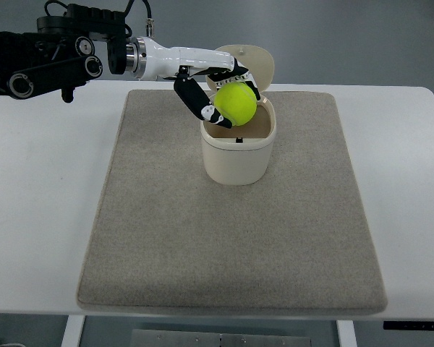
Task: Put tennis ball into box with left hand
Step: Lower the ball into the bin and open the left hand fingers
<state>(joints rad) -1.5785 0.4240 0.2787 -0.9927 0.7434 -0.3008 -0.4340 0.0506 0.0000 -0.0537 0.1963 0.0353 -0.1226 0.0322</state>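
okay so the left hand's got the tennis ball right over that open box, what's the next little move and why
Probably open the fingers. The left hand holds the tennis ball directly above the open mouth of the box, whose lid is tipped back, so the ball should drop straight in.

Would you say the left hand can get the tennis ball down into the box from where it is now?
Probably yes: the left hand holds the tennis ball right above the box, whose lid is tipped back, leaving the opening uncovered.

Fuzzy felt ball point(236, 103); smooth matt plastic box point(237, 155); rough cloth mat point(231, 246); smooth white table point(43, 181); glossy plastic left hand point(206, 83).
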